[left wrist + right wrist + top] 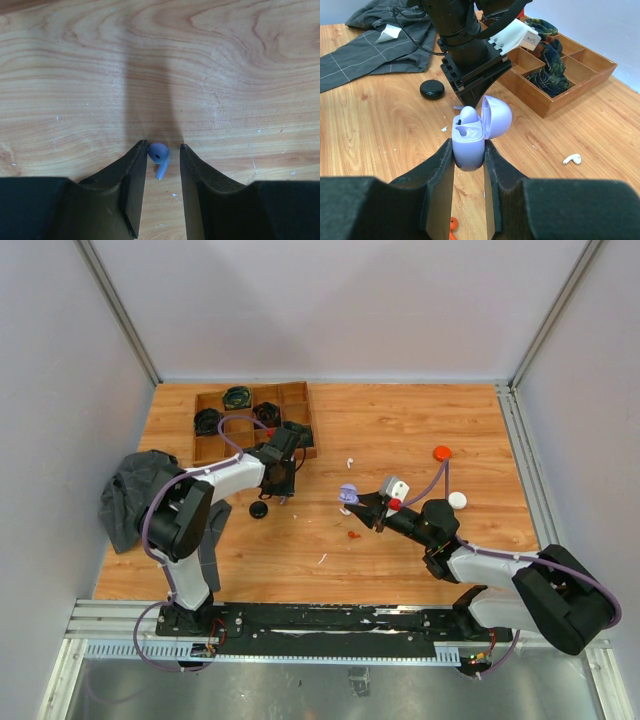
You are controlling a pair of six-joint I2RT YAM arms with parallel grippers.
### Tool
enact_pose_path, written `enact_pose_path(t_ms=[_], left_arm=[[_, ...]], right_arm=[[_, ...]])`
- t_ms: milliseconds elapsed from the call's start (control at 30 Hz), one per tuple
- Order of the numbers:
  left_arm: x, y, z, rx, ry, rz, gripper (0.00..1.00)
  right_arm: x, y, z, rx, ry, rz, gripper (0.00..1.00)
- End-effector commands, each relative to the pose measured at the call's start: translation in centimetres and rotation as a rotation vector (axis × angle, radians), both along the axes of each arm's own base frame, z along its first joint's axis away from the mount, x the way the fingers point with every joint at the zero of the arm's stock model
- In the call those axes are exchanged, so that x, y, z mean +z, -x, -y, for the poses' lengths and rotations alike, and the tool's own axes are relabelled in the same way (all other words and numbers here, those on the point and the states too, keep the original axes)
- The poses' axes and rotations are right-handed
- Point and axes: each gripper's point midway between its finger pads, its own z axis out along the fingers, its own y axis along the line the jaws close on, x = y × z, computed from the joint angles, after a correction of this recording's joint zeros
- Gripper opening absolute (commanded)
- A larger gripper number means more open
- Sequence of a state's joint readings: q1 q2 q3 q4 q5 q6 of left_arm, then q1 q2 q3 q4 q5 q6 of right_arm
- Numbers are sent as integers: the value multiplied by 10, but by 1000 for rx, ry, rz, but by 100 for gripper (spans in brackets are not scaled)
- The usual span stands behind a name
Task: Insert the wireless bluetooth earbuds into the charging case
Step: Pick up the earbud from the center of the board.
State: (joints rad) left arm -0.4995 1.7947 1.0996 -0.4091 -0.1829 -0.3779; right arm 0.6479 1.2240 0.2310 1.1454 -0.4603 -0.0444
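Note:
A lavender earbud (159, 154) lies on the wooden table between the fingers of my left gripper (162, 146), which is open. The left finger touches its head and a small gap shows on the right. My right gripper (468, 141) is shut on the lavender charging case (468, 150), held above the table with its lid (497, 116) open. Another lavender earbud (468, 116) sits in the case's far socket. From above, the case (348, 495) hangs just right of my left gripper (283, 495). An orange-red earbud (452, 226) lies on the table below the case.
A wooden compartment tray (300, 430) with dark bundles stands at the back left. A dark cloth (130, 495) lies at the left edge. A black puck (259, 510), an orange puck (441, 452), a white puck (457, 500) and a white earbud (350, 461) lie on the table.

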Motion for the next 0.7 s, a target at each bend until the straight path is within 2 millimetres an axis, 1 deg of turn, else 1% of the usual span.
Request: enact_pose_path(t_ms=[0, 200, 300, 433, 500, 567, 667], left_arm=[[-8, 6, -1, -13, -4, -50, 38], [-17, 18, -4, -18, -19, -97, 38], [-19, 23, -4, -27, -30, -110, 38], [-19, 29, -5, -36, -46, -120, 33], [-18, 31, -6, -38, -46, -121, 27], [-17, 33, -6, -39, -43, -119, 25], [-12, 36, -2, -48, -24, -102, 21]], right_arm=[[12, 3, -3, 12, -16, 38, 1], [12, 4, -3, 16, -15, 40, 1], [12, 4, -3, 17, -15, 40, 1], [13, 4, -4, 19, -17, 41, 1], [13, 4, -4, 20, -16, 42, 1], [13, 5, -4, 21, -15, 41, 1], [13, 5, -4, 22, -14, 40, 1]])
